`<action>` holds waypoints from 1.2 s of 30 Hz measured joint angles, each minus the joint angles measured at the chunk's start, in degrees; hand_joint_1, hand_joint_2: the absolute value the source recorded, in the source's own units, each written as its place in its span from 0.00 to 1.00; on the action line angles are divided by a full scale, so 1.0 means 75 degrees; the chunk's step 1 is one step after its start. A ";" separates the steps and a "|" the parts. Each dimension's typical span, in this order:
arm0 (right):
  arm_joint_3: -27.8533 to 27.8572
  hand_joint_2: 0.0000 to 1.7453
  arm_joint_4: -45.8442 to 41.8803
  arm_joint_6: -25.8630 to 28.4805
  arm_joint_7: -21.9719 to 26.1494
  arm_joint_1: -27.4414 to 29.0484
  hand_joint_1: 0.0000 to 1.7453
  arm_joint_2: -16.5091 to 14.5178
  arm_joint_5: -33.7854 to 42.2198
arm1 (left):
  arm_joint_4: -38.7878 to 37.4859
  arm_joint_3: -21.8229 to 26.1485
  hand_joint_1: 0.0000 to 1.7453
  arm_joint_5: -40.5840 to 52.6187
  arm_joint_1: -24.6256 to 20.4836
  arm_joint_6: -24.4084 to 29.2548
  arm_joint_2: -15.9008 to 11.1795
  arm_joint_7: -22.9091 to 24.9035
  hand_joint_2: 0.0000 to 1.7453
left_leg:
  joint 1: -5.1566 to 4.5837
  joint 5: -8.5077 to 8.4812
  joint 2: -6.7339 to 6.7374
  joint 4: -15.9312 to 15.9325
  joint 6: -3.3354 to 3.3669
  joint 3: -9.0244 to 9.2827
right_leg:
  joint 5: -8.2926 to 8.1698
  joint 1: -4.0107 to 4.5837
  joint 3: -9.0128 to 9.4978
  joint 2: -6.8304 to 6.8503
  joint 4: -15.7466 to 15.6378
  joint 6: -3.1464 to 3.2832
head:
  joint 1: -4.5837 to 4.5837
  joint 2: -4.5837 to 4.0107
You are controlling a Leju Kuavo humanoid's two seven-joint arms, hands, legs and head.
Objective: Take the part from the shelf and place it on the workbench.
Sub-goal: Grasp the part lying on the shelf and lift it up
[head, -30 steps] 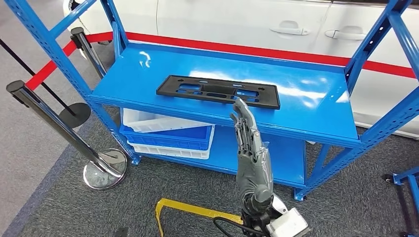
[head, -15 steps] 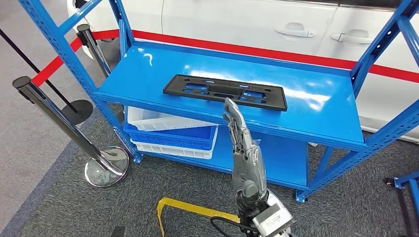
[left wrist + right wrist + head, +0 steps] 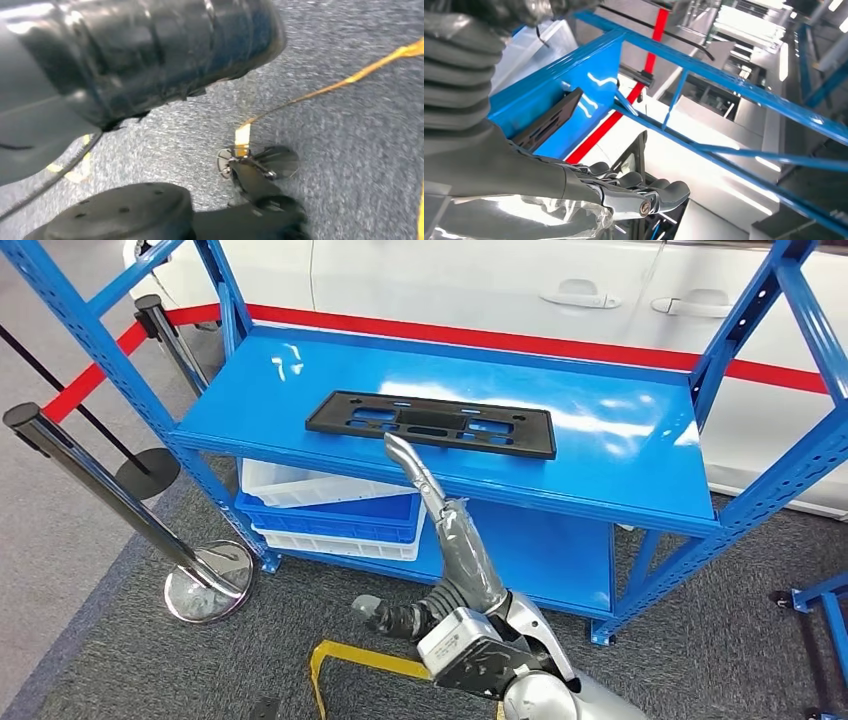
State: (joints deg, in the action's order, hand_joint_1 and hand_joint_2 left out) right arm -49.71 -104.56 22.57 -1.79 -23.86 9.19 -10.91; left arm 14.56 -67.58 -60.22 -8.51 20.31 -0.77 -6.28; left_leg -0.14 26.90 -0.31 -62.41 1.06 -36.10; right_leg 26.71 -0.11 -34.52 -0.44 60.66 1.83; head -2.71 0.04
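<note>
- The black part [image 3: 431, 424] lies flat on the blue shelf [image 3: 620, 455], near the front edge, untouched.
- The right hand [image 3: 425, 495] reaches up just short of the part, fingers [image 3: 644, 192] straight and pressed together, thumb out to the side, holding nothing.
- Left hand: cannot tell its state.
- White and blue bins [image 3: 330, 510] are stacked on the lower level.

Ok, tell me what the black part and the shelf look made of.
Black part: likely moulded plastic, matte, with cut-out slots and no glare. Shelf: apparently painted steel, glossy blue, with bright light reflections on its surface and punched holes in the uprights.
</note>
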 joint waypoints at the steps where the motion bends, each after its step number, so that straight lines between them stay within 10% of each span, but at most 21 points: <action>1: -0.0006 1.00 0.0026 -0.0007 -0.0012 -0.0028 0.00 0.0011 -0.0011 | 0.0000 -0.0054 0.00 0.0011 -0.0036 0.0002 0.0007 0.0008 0.00 | -0.0033 -0.0073 -0.0002 0.0298 0.0041 0.0139 | -0.0008 -0.0002 -0.0005 0.0005 -0.0011 -0.0017 | -0.0002 0.0000; 6: -0.0079 1.00 0.0211 -0.0193 -0.0273 -0.0219 0.00 0.0066 -0.0068 | 0.0000 -0.0309 0.00 0.0084 -0.0109 -0.0071 0.0072 0.0137 0.00 | -0.0022 -0.0188 0.0023 0.0671 0.0131 0.0294 | 0.0089 0.0005 -0.0073 0.0017 0.0079 -0.0175 | 0.0009 0.0000; 10: -0.0157 1.00 0.0707 -0.0481 -0.0318 -0.0502 0.00 0.0103 -0.0018 | 0.0000 -0.0527 0.00 0.0310 -0.0263 -0.0201 0.0117 0.0289 0.00 | -0.0007 -0.0232 0.0040 0.0729 0.0207 0.0317 | 0.0782 -0.0047 -0.0789 0.0027 0.1595 -0.0293 | 0.0027 0.0000; 12: -0.0214 1.00 0.1047 -0.0620 -0.0195 -0.0678 0.00 0.0109 0.0033 | 0.0000 -0.0660 0.00 0.0495 -0.0341 -0.0283 0.0160 0.0388 0.00 | 0.0006 -0.0204 0.0028 0.0671 0.0198 0.0301 | 0.0599 -0.0099 -0.0848 0.0031 0.1665 -0.0349 | 0.0028 0.0000; 14: -0.0276 1.00 0.1347 -0.0700 -0.0117 -0.0940 0.00 0.0100 0.0030 | 0.0000 -0.0801 0.00 0.0700 -0.0422 -0.0346 0.0245 0.0495 0.00 | 0.0031 -0.0141 0.0018 0.0556 0.0143 0.0275 | 0.0140 -0.0157 -0.0472 0.0039 0.0862 -0.0398 | 0.0029 0.0000; 16: -0.0358 1.00 0.1648 -0.0734 -0.0180 -0.1227 0.00 0.0044 -0.0092 | 0.0000 -0.0955 0.00 0.0895 -0.0531 -0.0339 0.0378 0.0608 0.00 | 0.0020 -0.0071 0.0007 0.0399 0.0056 0.0191 | -0.0038 -0.0164 -0.0180 0.0035 0.0232 -0.0363 | 0.0040 0.0000; 21: -0.0569 1.00 0.2323 -0.0772 -0.0375 -0.1702 0.00 -0.0165 -0.0419 | 0.0000 -0.1280 0.00 0.1075 -0.0687 -0.0247 0.0710 0.0755 0.00 | 0.0032 0.0049 0.0004 0.0167 -0.0104 0.0029 | -0.0056 -0.0138 -0.0181 0.0019 0.0122 -0.0110 | 0.0011 0.0000; 26: -0.0763 1.00 0.2968 -0.0356 -0.0726 -0.1998 0.00 -0.0343 -0.1195 | 0.0000 -0.1481 0.00 0.1136 -0.0725 -0.0301 0.0893 0.0727 0.00 | 0.0073 0.0758 0.0009 -0.1625 -0.0211 -0.0862 | -0.0063 -0.0105 -0.0178 0.0025 0.0109 -0.0014 | -0.0038 0.0000; 31: -0.0908 1.00 0.3730 0.0478 -0.1409 -0.2323 0.00 -0.0586 -0.3013 | 0.0000 -0.1547 0.00 0.1156 -0.0784 -0.0366 0.1001 0.0705 0.00 | 0.0000 -0.0148 0.0000 0.0076 -0.0015 -0.0133 | -0.0067 -0.0071 -0.0179 -0.0005 0.0095 -0.0037 | -0.0042 0.0000; 36: -0.1054 1.00 0.4245 0.0798 -0.2094 -0.2476 0.00 -0.0719 -0.4729 | 0.0000 -0.1646 0.00 0.1134 -0.0758 -0.0286 0.1070 0.0726 0.00 | -0.0013 -0.0261 -0.0003 0.0548 0.0109 0.0086 | -0.0055 -0.0070 -0.0167 0.0010 0.0029 -0.0218 | -0.0032 0.0000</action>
State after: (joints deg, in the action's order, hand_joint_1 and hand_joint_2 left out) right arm -57.61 -72.73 28.55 -17.50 -42.42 3.79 -46.38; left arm 14.56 -79.93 -51.71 -14.19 18.16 7.25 -0.84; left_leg -0.24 24.94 -0.33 -58.30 1.88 -35.45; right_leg 26.30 -0.64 -35.77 -0.37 60.88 0.20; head -2.95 0.04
